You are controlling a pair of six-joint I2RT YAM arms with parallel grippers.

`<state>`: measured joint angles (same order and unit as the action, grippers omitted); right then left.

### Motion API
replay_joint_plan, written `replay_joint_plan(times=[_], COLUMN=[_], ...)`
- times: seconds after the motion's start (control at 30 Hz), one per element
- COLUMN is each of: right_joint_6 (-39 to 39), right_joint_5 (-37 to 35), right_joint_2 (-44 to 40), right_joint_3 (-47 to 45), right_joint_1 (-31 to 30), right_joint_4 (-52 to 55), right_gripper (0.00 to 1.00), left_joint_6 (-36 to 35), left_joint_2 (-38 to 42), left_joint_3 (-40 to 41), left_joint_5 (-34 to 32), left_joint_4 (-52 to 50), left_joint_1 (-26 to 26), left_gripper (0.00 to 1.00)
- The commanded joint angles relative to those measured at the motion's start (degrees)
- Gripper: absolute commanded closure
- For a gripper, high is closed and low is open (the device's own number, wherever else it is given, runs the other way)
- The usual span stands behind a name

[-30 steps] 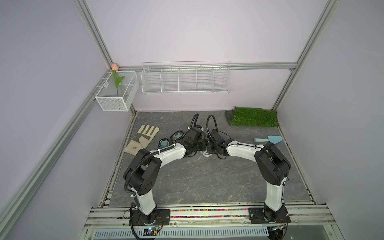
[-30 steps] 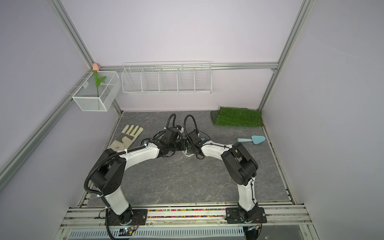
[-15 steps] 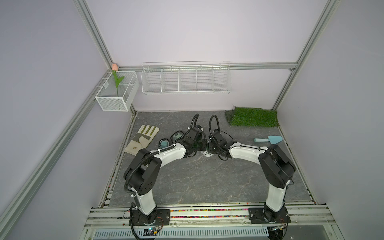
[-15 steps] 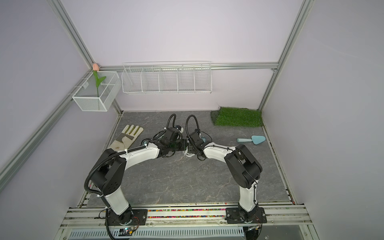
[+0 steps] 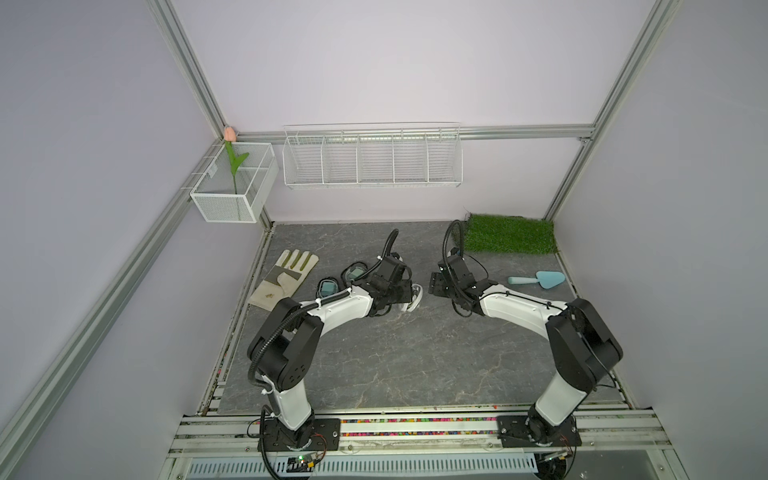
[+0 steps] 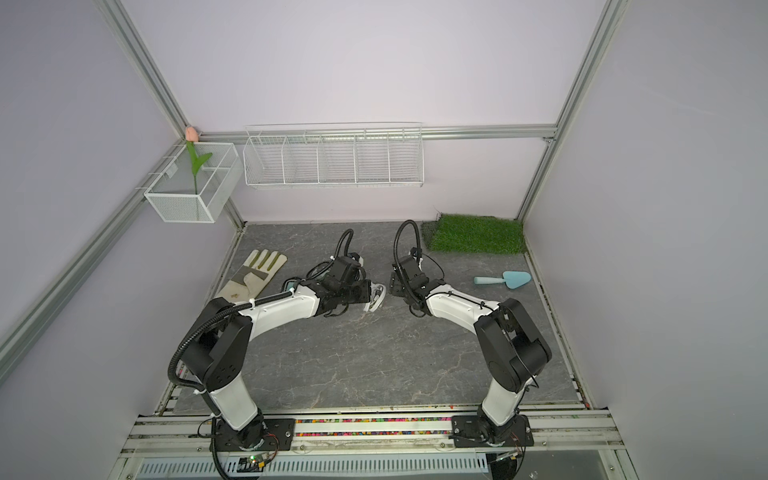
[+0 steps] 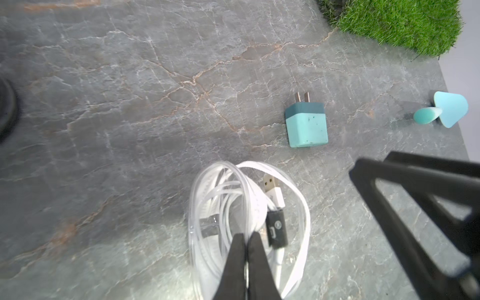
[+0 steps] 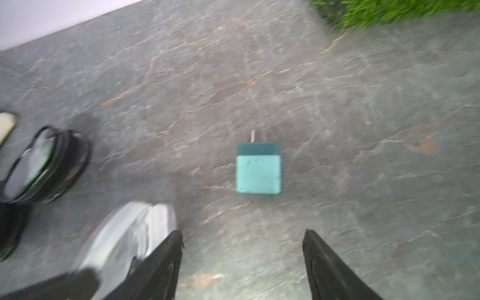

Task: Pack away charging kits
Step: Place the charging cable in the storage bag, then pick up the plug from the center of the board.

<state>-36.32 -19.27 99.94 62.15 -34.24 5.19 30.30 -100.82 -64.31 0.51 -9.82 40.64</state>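
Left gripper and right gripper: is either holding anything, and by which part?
The left gripper pinches the coiled white cable. The right gripper is open and holds nothing.

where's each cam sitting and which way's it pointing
top views: high over the front, looking down and back at the table; left arm and right arm whole.
right wrist: on the right arm, looking past the open right gripper at the plug.
left wrist: on the left arm, looking past the left gripper, shut on the cable, at the plug; a right gripper finger shows.
shared: both wrist views show the plug.
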Motion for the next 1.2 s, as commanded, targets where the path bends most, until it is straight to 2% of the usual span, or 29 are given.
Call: replay_joint_plan(times=[0.0,0.37,0.43,0.6,0.73,0.97,1.17], right_joint_6=[0.54,1.33,1.43,1.64,1.84,2.95,4.15], right_joint_5=[-1.21,0.4,-0.11,-1.35,-2.42,1.55,6.38], right_joint_2=[4.93,15.82,16.7,18.5,18.71,14.95,1.46], right_joint_3=[2.93,11.6,12.41,14.05,14.06,10.46,-0.43], right_joint_1=[0.93,1.9,1.94,1.98,2.03,1.98,0.25], right_joint_4=[1.49,2.63,3.06,4.34,5.03,2.82,-2.57], right_gripper=[0.24,0.21,0.24,0.42,0.5,0.63,0.66], left_joint_6=[-0.55,-0.77,-0.76,-0.95,-0.9,-1.03,-1.17], left_joint_2=[3.22,1.73,1.42,1.11,0.62,0.36,0.01], left_joint_3=[-2.77,-4.06,-4.15,-4.06,-4.15,-4.13,-4.5], left_joint_5=[-3.89,-4.93,-4.75,-4.25,-3.95,-3.48,-2.55], left_joint_4=[-5.17,-6.98,-6.89,-6.33,-6.16,-5.54,-5.07], left_joint_1=[0.49,0.84,0.84,0.84,0.8,0.84,0.75], left_gripper=[1.0,1.0,1.0,1.0,1.0,1.0,1.0])
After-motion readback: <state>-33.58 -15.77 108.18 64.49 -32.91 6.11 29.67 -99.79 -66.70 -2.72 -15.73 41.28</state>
